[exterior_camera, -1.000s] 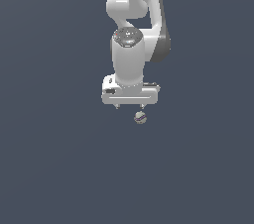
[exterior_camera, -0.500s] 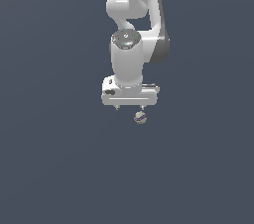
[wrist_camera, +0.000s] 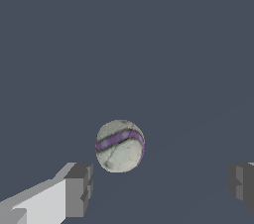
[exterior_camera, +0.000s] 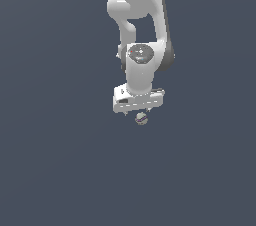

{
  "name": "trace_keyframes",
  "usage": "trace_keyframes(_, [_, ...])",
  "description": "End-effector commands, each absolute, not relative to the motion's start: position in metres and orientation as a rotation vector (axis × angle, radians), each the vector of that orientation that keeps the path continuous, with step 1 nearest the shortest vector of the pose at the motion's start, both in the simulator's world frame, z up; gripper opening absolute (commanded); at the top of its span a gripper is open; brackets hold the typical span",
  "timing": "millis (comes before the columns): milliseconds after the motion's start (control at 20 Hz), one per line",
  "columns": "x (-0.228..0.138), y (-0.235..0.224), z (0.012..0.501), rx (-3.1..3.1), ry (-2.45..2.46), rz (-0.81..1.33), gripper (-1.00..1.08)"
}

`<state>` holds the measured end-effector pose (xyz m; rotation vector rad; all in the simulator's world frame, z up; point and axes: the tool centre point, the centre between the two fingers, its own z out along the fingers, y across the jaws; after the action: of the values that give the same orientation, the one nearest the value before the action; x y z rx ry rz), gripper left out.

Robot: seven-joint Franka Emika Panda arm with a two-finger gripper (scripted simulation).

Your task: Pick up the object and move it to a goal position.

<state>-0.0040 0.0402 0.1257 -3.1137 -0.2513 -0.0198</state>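
in your exterior view the ball (exterior_camera: 141, 118) sat just below the gripper (exterior_camera: 140, 114), close under the white crossbar of the hand, on the plain dark grey desk (exterior_camera: 60, 170). in the wrist view the ball (wrist_camera: 119, 145) lay between the two fingers but nearer one of them: it was just beside the grey pad (wrist_camera: 79, 190) on the white finger and well apart from the other pad (wrist_camera: 243, 184). you had the gripper spread wide, with neither pad touching the ball. the ball showed greyish-beige with a purple band curving across it.

from the exterior view you could hardly make out the fingers, since the hand's body hid them. in the wrist view both fingers were cut off at the picture's edges. whether the ball rested on the desk could not be told.
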Motion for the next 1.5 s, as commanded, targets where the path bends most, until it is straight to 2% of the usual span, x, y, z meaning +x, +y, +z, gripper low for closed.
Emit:
trace_keyframes(0, [-0.010, 0.051, 0.110, -3.111, -0.362, -0.012, 1.00])
trace_keyframes(400, [-0.021, 0.067, 0.087, -3.096, -0.534, 0.000, 1.00])
trace_keyframes(700, [-0.021, 0.067, 0.082, -3.097, -0.525, 0.001, 1.00])
trace_keyframes(1400, [-0.022, 0.068, 0.037, -3.096, -0.536, 0.000, 1.00])
trace_keyframes(1450, [-0.022, 0.068, 0.037, -3.096, -0.536, 0.000, -1.00])
